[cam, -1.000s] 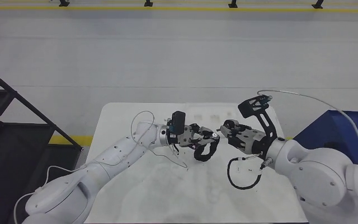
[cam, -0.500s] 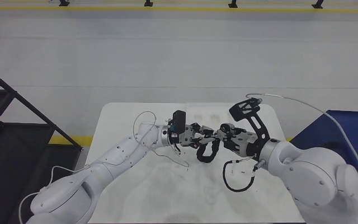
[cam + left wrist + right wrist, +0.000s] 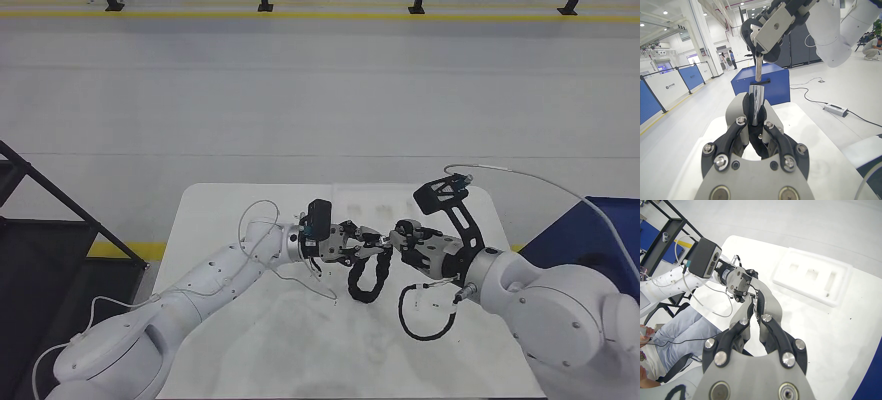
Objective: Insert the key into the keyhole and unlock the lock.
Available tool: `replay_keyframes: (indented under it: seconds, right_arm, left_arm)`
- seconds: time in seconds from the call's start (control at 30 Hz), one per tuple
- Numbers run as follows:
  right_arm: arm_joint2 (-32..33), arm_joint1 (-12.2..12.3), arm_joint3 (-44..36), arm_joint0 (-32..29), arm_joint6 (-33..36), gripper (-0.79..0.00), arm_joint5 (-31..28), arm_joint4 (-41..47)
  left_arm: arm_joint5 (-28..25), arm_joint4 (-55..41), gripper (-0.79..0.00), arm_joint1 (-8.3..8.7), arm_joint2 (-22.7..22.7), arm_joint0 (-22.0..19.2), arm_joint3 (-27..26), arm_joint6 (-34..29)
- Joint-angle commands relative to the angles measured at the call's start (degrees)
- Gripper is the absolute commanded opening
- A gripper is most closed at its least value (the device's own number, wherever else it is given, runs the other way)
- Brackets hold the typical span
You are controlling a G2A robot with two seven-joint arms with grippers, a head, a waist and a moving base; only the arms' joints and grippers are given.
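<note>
Midway over the white worktop (image 3: pixel 300 340), at the centre of the top view, two grippers meet nose to nose. One lock (image 3: pixel 756 94), its chrome barrel clamped in the left gripper (image 3: pixel 754 111), hangs a single black cable loop (image 3: pixel 368 280) toward the lower frame. One key (image 3: pixel 758 70), pinched in the right gripper (image 3: pixel 762 54), points at the barrel's end, its tip just short of it. One foam tray (image 3: pixel 802 285) with three recesses lies beyond, well apart; every worktop edge is distant.
</note>
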Motion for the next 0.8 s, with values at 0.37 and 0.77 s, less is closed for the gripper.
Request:
replay_keyframes:
  seconds: [0.37, 0.77]
  right_arm:
    - [0.58, 0.09, 0.00, -0.70, -0.51, -0.785, 1.28, 0.64]
    - [0.43, 0.12, 0.00, -1.22, -1.00, -0.785, 2.03, 1.59]
  left_arm:
    - [0.98, 1.42, -0.785, 0.23, 0.26, -0.26, 0.13, 0.98]
    - [1.73, 2.17, -0.785, 0.28, 0.24, -0.39, 0.07, 1.73]
